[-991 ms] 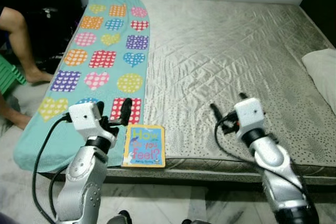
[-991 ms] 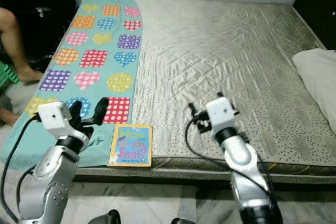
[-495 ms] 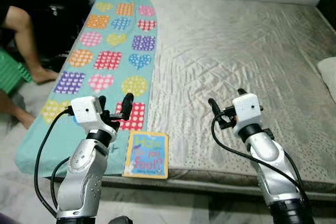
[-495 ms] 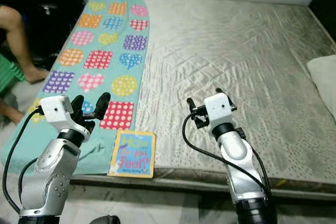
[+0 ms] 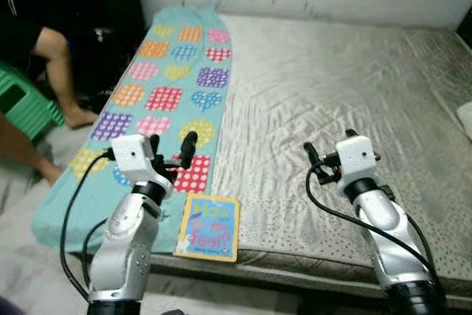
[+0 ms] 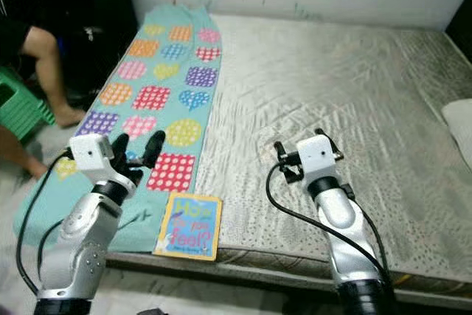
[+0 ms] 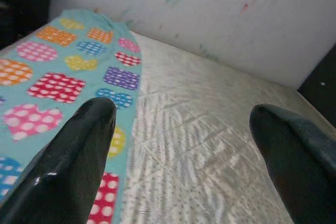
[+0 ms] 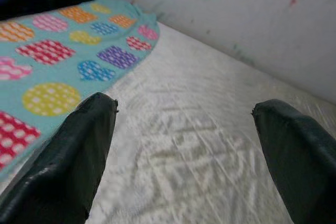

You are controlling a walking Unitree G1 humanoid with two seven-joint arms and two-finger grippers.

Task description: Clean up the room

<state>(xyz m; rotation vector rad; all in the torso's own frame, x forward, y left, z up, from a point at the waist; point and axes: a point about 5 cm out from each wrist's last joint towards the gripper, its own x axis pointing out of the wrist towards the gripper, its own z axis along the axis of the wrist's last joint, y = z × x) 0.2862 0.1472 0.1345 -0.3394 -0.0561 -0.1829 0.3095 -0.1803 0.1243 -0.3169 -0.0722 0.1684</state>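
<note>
Left gripper (image 5: 171, 151) has its black fingers spread wide, empty, hovering over the near end of the teal blanket with coloured polka-dot hearts and squares (image 5: 173, 86). Right gripper (image 5: 329, 149), jaws wide too and gripping nothing, is above the grey quilted satin mattress (image 5: 332, 86). Just beside the left gripper, the blue-and-yellow picture book (image 5: 209, 226) lies flat at the mattress's near edge, touching the blanket. A person's bare leg (image 5: 59, 71) shows by a green plastic stool (image 5: 26, 105).
</note>
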